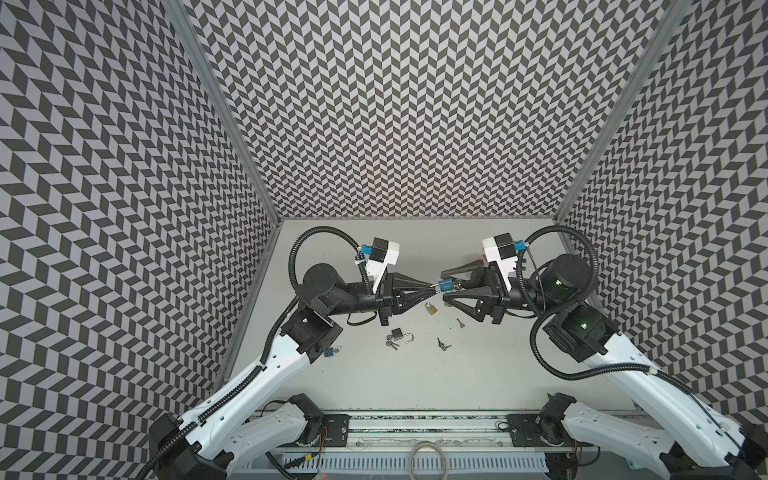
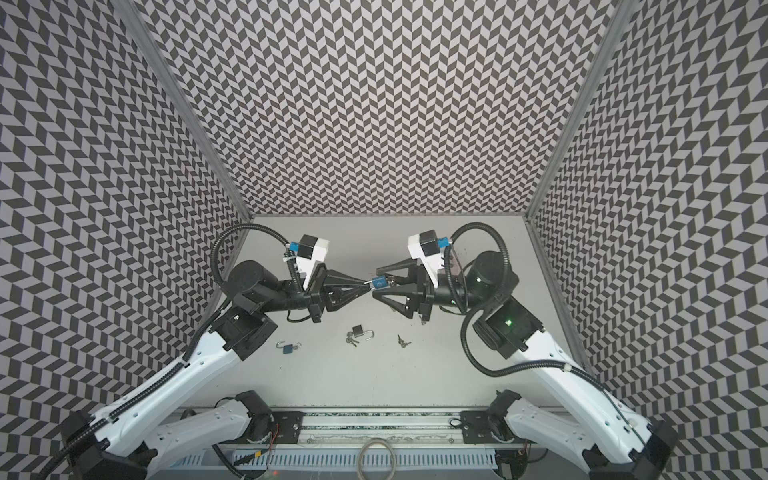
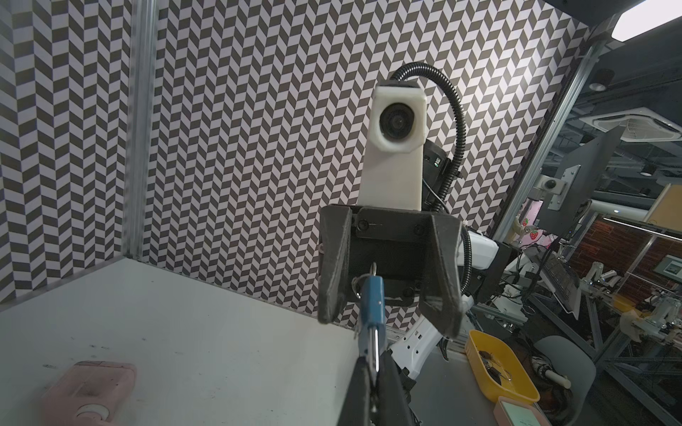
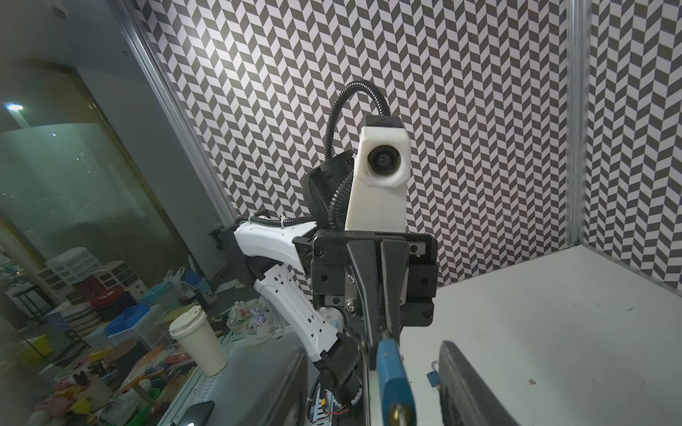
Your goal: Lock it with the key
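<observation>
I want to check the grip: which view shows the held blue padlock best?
Left wrist: the blue padlock is close and whole, its shackle pinched in the shut left gripper. Right wrist shows its body edge-on, partly cropped; both top views show it small.

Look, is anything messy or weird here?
Slightly messy: a grey padlock lies with its shackle swung open, and loose keys lie scattered nearby. The blue padlock hangs in the air, pinched by the left gripper; nothing looks broken.
</observation>
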You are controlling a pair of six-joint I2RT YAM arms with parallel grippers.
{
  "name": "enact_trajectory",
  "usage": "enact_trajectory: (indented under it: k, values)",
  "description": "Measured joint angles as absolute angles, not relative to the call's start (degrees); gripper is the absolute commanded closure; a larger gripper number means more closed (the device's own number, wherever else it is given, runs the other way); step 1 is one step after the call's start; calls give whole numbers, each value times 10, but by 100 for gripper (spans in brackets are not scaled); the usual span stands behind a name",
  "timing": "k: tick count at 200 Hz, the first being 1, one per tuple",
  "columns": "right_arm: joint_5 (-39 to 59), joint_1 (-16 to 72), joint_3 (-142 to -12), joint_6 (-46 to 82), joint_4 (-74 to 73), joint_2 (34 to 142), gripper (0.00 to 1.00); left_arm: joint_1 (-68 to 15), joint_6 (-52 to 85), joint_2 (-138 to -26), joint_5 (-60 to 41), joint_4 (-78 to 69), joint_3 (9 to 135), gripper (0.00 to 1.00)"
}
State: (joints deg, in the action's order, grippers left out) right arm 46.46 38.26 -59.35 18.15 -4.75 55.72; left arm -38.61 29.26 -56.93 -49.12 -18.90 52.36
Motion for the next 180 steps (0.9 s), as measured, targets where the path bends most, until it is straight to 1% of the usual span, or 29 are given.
enact_trajectory:
  k: [20, 31, 48, 61, 75, 78, 79, 83, 87, 96, 110, 113, 129, 136, 141, 149, 161, 169, 180]
  values:
    - [459, 379, -594, 179, -44, 557, 55, -386, 293, -569, -491, -189, 524, 100]
    - [458, 377, -594, 180, -42, 557, 56, -386, 294, -568, -491, -189, 524, 100]
    - [456, 373, -594, 180, -42, 557, 63, -386, 294, -566, -491, -189, 524, 100]
    - [456, 372, -594, 180, -41, 557, 72, -386, 295, -564, -491, -189, 524, 100]
    - [456, 372, -594, 181, -41, 557, 77, -386, 295, -562, -491, -189, 524, 100]
    - [457, 371, -594, 182, -41, 557, 82, -386, 295, -562, -491, -189, 524, 100]
    - [457, 371, -594, 181, -41, 557, 82, -386, 295, -562, -491, -189, 524, 100]
    - [458, 371, -594, 182, -41, 557, 87, -386, 294, -562, -491, -189, 524, 100]
    - [458, 371, -594, 181, -41, 557, 89, -386, 294, -562, -491, -189, 524, 100]
    - [462, 371, -593, 184, -44, 556, 100, -386, 295, -562, -489, -188, 524, 100]
    - [464, 370, -592, 185, -43, 555, 100, -385, 295, -562, -488, -188, 524, 100]
    - [465, 370, -592, 184, -43, 555, 100, -385, 295, -562, -488, -188, 524, 97]
    - [465, 370, -591, 185, -43, 554, 100, -385, 293, -562, -484, -188, 524, 69]
    - [465, 370, -590, 185, -43, 554, 100, -385, 295, -561, -481, -188, 524, 61]
    - [465, 370, -589, 185, -43, 554, 100, -385, 292, -560, -478, -187, 524, 57]
    - [465, 370, -589, 185, -43, 554, 100, -385, 296, -558, -475, -187, 524, 55]
    - [463, 370, -589, 185, -43, 554, 100, -385, 296, -556, -471, -187, 524, 54]
    - [462, 370, -589, 185, -43, 553, 100, -385, 296, -555, -470, -187, 524, 56]
    - [461, 370, -588, 185, -43, 550, 100, -384, 296, -554, -469, -187, 524, 60]
